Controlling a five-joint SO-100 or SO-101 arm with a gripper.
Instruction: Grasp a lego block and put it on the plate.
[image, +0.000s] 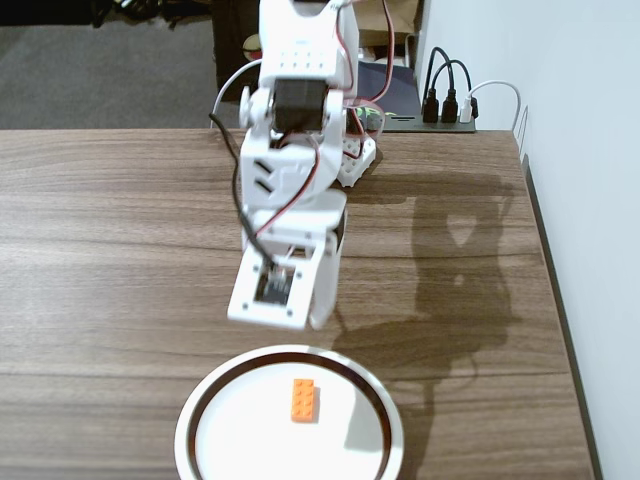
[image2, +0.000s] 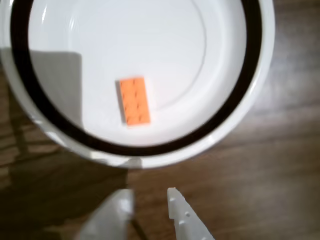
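Note:
The orange lego block (image: 304, 400) lies flat inside the white plate (image: 215, 390) with the dark brown ring, at the table's front edge. In the wrist view the block (image2: 134, 100) rests a little left of the plate's centre, and the plate's rim (image2: 210, 142) lies just beyond my fingertips. My gripper (image2: 149, 196) is open and empty, its two white fingers apart over bare wood short of the plate. In the fixed view the gripper (image: 285, 318) hangs above the table just behind the plate's far rim.
The arm's base (image: 350, 150) stands at the back of the wooden table (image: 110, 250). A power strip with plugs (image: 445, 108) sits behind the table at the right. A white wall (image: 590, 200) runs along the right side.

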